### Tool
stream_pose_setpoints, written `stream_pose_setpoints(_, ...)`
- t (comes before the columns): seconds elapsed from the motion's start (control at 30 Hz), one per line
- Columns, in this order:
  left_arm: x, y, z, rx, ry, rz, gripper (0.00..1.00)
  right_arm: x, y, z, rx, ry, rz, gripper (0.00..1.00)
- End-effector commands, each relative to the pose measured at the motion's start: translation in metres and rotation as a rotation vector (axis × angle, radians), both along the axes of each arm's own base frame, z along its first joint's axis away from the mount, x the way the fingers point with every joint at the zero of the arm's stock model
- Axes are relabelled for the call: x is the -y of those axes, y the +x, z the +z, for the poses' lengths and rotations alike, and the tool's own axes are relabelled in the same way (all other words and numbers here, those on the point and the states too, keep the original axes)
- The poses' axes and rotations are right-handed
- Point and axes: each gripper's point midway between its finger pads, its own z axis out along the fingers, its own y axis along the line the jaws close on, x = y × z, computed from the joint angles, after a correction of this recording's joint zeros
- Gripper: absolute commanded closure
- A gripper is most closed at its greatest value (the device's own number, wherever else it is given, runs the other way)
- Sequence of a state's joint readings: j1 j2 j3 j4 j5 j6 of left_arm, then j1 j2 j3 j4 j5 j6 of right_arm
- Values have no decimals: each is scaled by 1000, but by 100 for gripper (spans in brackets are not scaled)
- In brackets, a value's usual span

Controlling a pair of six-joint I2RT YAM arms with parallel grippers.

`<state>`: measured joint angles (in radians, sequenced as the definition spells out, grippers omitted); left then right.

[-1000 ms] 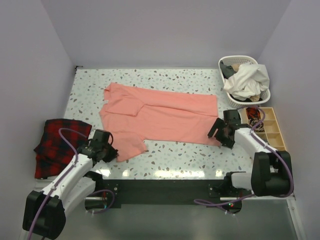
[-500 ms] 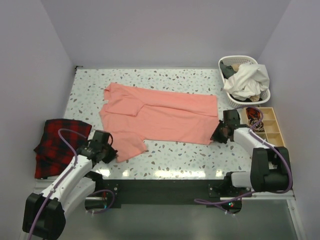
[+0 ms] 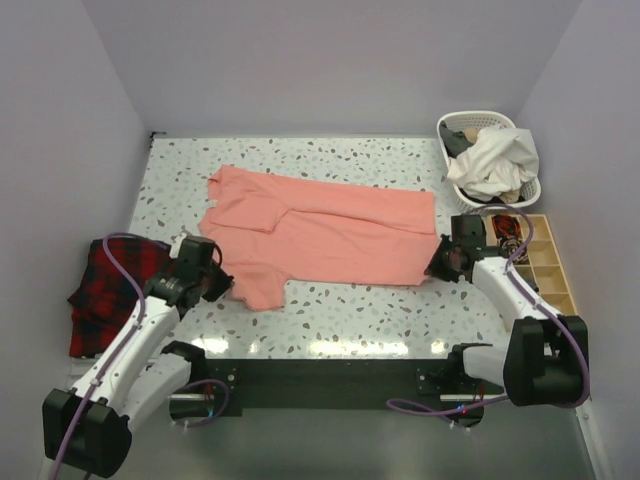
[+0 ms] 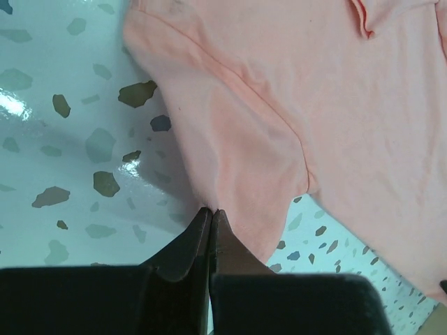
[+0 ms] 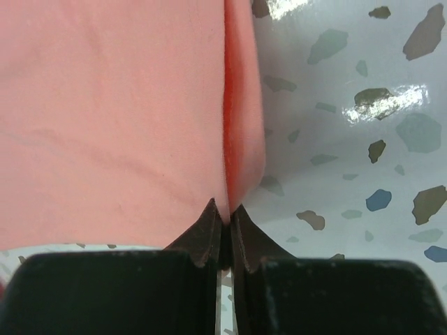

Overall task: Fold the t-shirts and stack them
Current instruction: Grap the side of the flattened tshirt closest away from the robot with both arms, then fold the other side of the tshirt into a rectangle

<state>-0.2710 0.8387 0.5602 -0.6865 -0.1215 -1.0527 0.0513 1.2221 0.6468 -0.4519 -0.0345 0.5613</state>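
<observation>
The salmon-pink t-shirt (image 3: pixel 320 235) is lying spread across the middle of the bench (image 3: pixel 340 312), collar end to the left and hem to the right, with one sleeve reaching toward the near-left. The left tool (image 4: pixel 210 213) is clenching the near edge of that sleeve; in the left wrist view its fingers are meeting flat together with the thin cotton caught at their tips. The right tool (image 5: pixel 223 213) is pinching the near-right hem corner, and the cloth there is tenting up into a narrow ridge between the closed fingers. The right tool is staying low over the bench, with the left tool raised higher above it. Holding the two near ends at once is likely setting up a lengthwise fold, near side carried over toward the far side; the fold itself is not yet begun. Neither tool is taking more than a small bite, so the cloth could be slipping out under a fast lift. The plaid cloth (image 3: pixel 110 290) is sitting at the near-left, apart from the shirt. The basket (image 3: pixel 478 116) of laundry is waiting at the far right.
</observation>
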Motion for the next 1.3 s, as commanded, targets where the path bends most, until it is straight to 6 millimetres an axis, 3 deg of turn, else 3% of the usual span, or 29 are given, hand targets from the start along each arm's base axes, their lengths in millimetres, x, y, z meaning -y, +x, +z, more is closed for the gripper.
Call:
stream_pose_setpoints(0.0, -5, 16, 15, 50, 54, -11, 100, 11, 19, 27, 66, -70, 1, 100)
stream_pose_setpoints(0.23, -6, 56, 36, 124, 115, -42, 100, 11, 47, 42, 91, -77, 11, 100)
stream_pose_setpoints(0.5, -4, 111, 49, 186, 97, -75, 100, 7, 72, 35, 65, -70, 24, 100)
stream_pose_setpoints(0.8, -11, 158, 51, 214, 49, -87, 100, 8, 104, 30, 36, -74, 35, 100)
stream_pose_setpoints(1.03, -17, 185, 47, 217, -1, -83, 100, 14, 123, 14, -18, -81, 35, 100)
stream_pose_setpoints(1.27, -20, 208, 22, 178, -50, -85, 100, 20, 133, -9, -73, -80, 26, 100)
